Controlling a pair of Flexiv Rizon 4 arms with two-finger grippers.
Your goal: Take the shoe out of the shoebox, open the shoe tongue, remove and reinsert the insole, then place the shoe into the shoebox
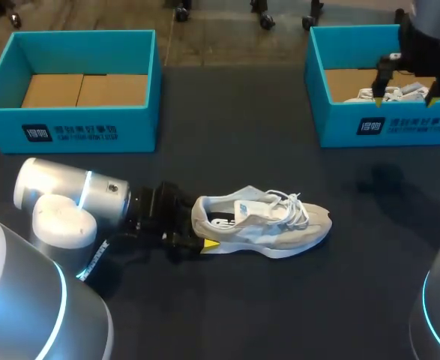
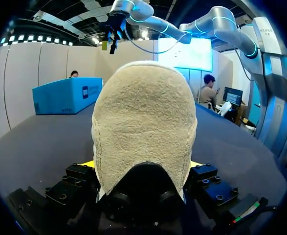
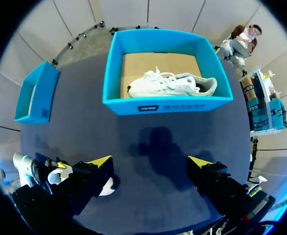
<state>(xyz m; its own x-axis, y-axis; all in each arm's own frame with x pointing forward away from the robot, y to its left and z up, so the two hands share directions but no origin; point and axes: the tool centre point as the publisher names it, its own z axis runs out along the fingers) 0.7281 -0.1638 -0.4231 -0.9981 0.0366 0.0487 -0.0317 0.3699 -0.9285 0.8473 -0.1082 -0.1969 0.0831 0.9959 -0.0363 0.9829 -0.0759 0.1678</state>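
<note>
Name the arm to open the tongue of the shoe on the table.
Right. The left gripper is shut on the heel of the shoe, steadying it. The right gripper is open and empty by the far shoebox, so probably free to reach the tongue.

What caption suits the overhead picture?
Left claw grips a grey sneaker by its heel on the dark table; right claw hangs open above a white shoe in a blue shoebox.

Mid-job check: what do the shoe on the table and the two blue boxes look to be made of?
The shoe: heel looks like beige suede, matte, with a fuzzy nap in the left wrist view; white sole looks like foam or rubber. The left box and right box: likely cardboard, smooth matte blue walls, plain brown floors.
</note>
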